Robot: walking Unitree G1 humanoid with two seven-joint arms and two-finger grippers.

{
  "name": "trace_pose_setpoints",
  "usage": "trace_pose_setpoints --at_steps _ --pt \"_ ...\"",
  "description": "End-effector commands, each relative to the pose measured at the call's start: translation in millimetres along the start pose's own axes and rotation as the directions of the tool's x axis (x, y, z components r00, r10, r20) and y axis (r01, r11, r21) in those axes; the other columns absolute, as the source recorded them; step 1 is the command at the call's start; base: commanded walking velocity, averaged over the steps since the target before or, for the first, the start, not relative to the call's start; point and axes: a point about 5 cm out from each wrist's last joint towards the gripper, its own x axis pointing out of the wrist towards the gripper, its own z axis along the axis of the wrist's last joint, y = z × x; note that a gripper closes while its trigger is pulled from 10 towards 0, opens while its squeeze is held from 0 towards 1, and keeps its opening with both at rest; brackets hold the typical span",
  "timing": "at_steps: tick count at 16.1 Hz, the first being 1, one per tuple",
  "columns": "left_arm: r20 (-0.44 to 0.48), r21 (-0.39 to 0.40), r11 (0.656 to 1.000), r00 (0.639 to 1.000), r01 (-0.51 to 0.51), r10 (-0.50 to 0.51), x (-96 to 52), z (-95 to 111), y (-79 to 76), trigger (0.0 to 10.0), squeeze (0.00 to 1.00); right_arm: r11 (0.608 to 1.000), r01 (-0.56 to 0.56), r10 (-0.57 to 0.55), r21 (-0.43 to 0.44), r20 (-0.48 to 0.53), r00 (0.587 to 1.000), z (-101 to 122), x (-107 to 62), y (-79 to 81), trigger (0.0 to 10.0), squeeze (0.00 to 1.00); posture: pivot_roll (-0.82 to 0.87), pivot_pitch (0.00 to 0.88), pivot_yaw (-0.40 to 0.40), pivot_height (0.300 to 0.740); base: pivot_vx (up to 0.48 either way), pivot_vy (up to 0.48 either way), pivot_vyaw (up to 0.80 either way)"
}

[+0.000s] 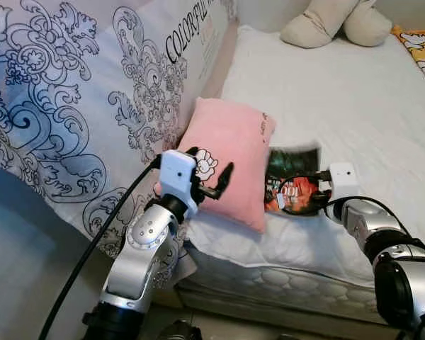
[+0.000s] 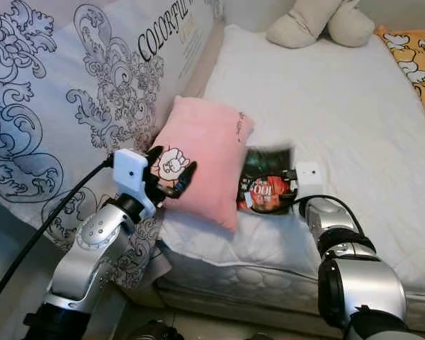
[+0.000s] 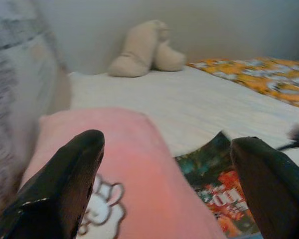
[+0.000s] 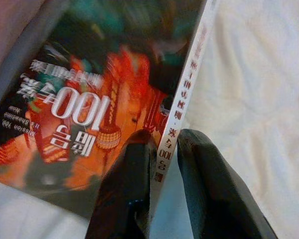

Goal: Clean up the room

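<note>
Red-and-dark glossy book (image 4: 89, 109) — spine pinched by right end effector (image 4: 167, 144); left end effector (image 3: 164, 164) spread over pink pillow (image 1: 227, 156).

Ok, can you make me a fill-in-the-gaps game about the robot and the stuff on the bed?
1. The right end effector is shut on the spine of a ____.
2. The pillow beside it, in front of the open left end effector, is coloured ____.
3. The picture printed on the pillow is a cartoon ____.
4. At the far end of the white mattress lies a beige ____ toy.

Missing words: book; pink; bunny; plush
</note>
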Motion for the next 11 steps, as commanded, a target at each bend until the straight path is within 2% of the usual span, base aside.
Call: trace_pose_setpoints --at_steps 1,3,6,7,9,11 --pt "0.02 0.026 0.999 0.999 0.04 -0.041 0.7 8 -3.3 10.0 0.0 0.999 0.002 -0.001 0.047 -0.016 1.0 -5 1.0 3.3 10.0 1.0 0.0 0.0 0.066 0.723 0.0 0.0 0.0" --pt "0.008 0.038 0.998 0.998 0.058 -0.059 0.1 9 -1.9 10.0 0.0 0.992 0.006 -0.003 0.13 -0.023 1.0 -10 1.6 5.5 10.0 1.0 0.0 0.0 0.066 0.723 0.0 0.0 0.0" --pt "-0.003 0.052 0.995 0.996 0.084 -0.084 -0.4 7 -3.7 10.0 0.0 0.994 -0.004 0.006 0.11 -0.02 1.0 -10 1.9 7.1 10.0 1.0 0.0 0.0 0.066 0.723 0.0 0.0 0.0" --pt "-0.003 0.051 0.995 0.996 0.084 -0.084 0.0 8 -4.0 10.0 0.0 0.997 0.004 -0.004 0.077 -0.002 1.0 -6 1.6 5.3 10.0 1.0 0.0 0.0 0.066 0.723 0.0 0.0 0.0" --pt "-0.006 0.05 0.996 0.997 0.077 -0.077 0.7 7 -4.2 10.0 0.0 0.985 0.063 -0.057 -0.159 0.046 0.997 8 0.0 -1.5 10.0 1.0 0.0 0.0 0.065 0.723 0.0 0.0 0.0" --pt "-0.014 0.064 0.995 0.997 0.076 -0.076 0.3 6 -4.5 10.0 0.0 0.976 0.068 -0.047 -0.205 0.108 0.993 25 -1.1 -1.0 10.0 1.0 -0.01 0.0 0.059 0.723 0.0 0.0 0.0"
